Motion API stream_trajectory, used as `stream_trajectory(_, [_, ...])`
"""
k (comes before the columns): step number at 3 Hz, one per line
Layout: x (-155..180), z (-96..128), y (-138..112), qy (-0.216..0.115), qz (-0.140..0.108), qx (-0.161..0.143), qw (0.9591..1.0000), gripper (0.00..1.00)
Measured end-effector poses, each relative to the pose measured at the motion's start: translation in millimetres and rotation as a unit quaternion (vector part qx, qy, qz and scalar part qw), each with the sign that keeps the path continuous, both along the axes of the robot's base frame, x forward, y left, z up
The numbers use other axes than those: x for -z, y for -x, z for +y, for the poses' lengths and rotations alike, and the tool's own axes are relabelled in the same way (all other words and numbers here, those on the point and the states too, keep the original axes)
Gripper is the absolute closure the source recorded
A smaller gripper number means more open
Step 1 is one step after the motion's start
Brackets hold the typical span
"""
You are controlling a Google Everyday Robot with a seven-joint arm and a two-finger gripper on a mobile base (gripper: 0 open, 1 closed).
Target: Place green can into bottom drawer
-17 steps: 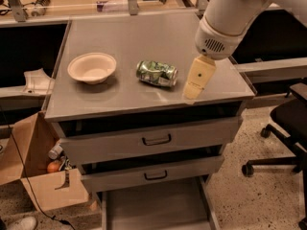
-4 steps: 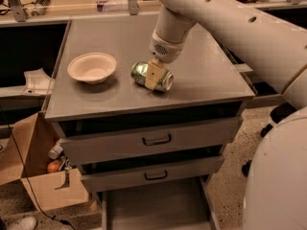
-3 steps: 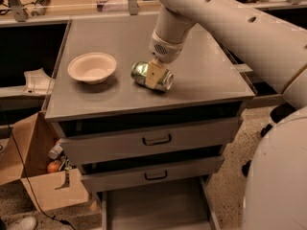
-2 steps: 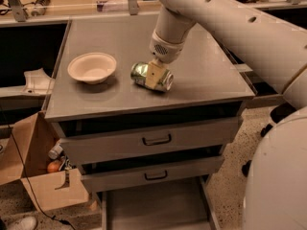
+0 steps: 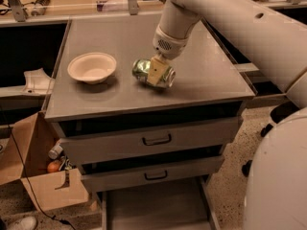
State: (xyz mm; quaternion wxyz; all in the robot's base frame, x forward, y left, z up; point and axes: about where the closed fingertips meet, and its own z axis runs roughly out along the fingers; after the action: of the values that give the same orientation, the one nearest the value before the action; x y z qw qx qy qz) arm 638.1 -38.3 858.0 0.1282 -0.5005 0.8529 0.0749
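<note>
The green can (image 5: 142, 69) lies on its side on the grey cabinet top (image 5: 201, 75), right of the cream bowl (image 5: 92, 67). My gripper (image 5: 156, 72) reaches down from the white arm and straddles the can's middle. One cream finger (image 5: 157, 71) presses on the can's front side; the other is hidden behind the can. The gripper is shut on the can, which rests on or just above the top. The bottom drawer (image 5: 153, 205) is pulled out at the cabinet's foot, its flat grey floor bare.
Two upper drawers (image 5: 156, 139) with dark handles are slightly ajar. An open cardboard box (image 5: 43, 176) with small items stands on the floor at the left. The robot's white body (image 5: 278, 176) fills the right edge. A dark chair base (image 5: 280, 114) is at the right.
Since the oldest frame my gripper has moved left from beside the can to over it and closed on it. Over the last second it has barely moved.
</note>
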Motion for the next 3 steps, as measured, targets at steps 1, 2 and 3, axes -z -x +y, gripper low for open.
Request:
stream_trajectory(1, [-10.7, -9.7, 1.4, -0.009, -0.003, 0.003, 0.9999, 1.0])
stream_trajectory(2, [-28.1, -57.1, 37.1, -0.034, -0.015, 0.025, 0.999, 1.0])
stream_trajectory(3, [-28.1, -57.1, 37.1, -0.034, -0.015, 0.025, 0.999, 1.0])
